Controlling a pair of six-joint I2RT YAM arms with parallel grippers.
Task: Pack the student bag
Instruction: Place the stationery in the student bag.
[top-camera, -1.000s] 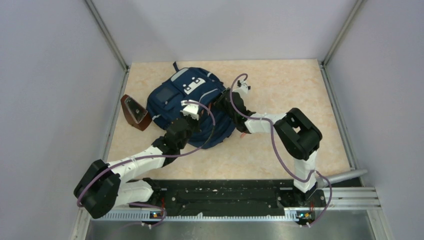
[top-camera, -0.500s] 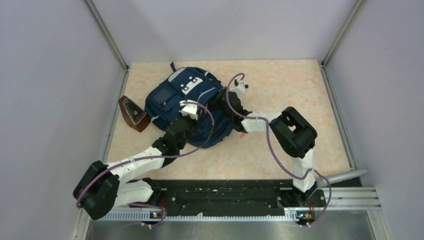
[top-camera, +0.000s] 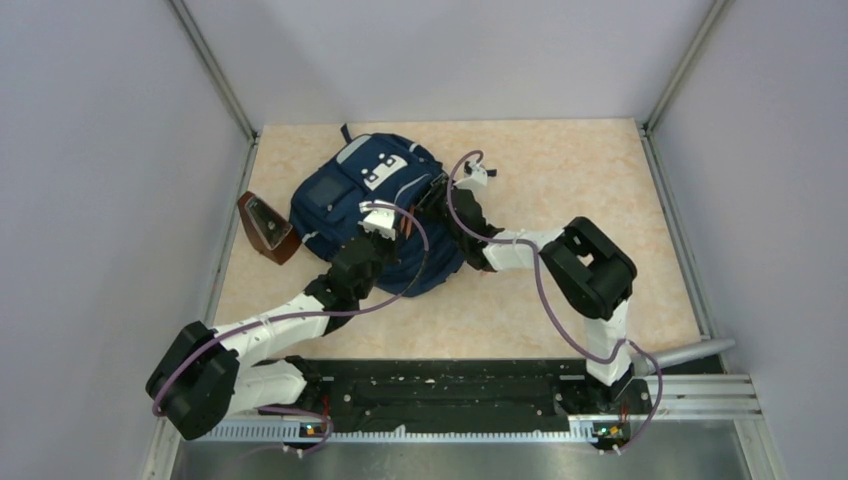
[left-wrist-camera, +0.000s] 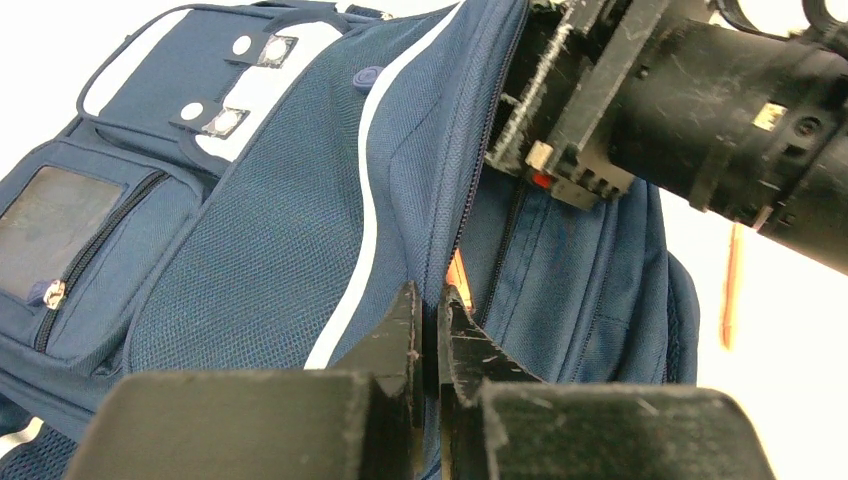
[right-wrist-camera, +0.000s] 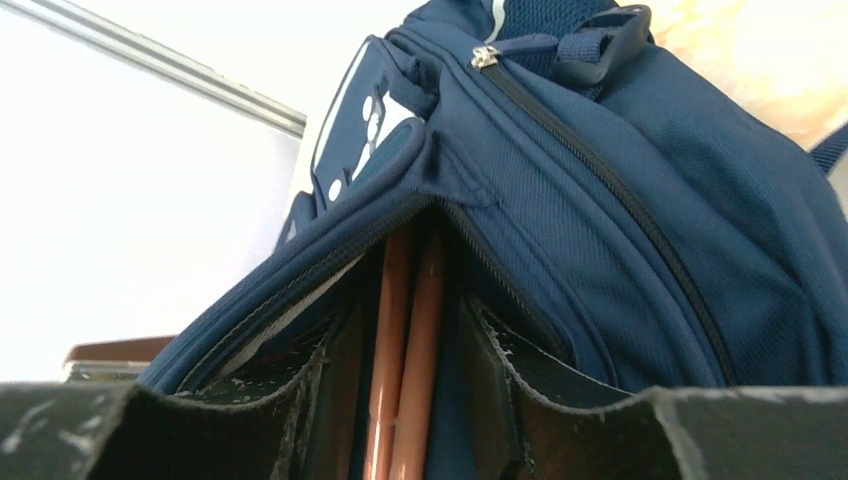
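Note:
The student bag (top-camera: 350, 190) is a navy backpack lying on the table, its main zip opening facing the arms. My left gripper (top-camera: 398, 224) is shut on the fabric edge of that opening (left-wrist-camera: 455, 215) and holds it up; its jaws (left-wrist-camera: 430, 300) pinch the blue cloth. At the mouth of the opening my right gripper (top-camera: 434, 196) is open. Two orange pencils (right-wrist-camera: 428, 300) stand between its fingers (right-wrist-camera: 335, 340) and reach into the bag (right-wrist-camera: 620, 200), with a gap on each side. The inside of the bag is dark.
A brown case (top-camera: 268, 226) lies against the bag's left side near the left wall. An orange pencil (left-wrist-camera: 733, 290) lies on the table to the right of the bag. Metal frame rails and grey walls close in the table on three sides.
My right gripper has pushed left, deeper into the bag's opening, and its jaws have parted around the pencils. The bag has shifted slightly left. The left gripper keeps its hold.

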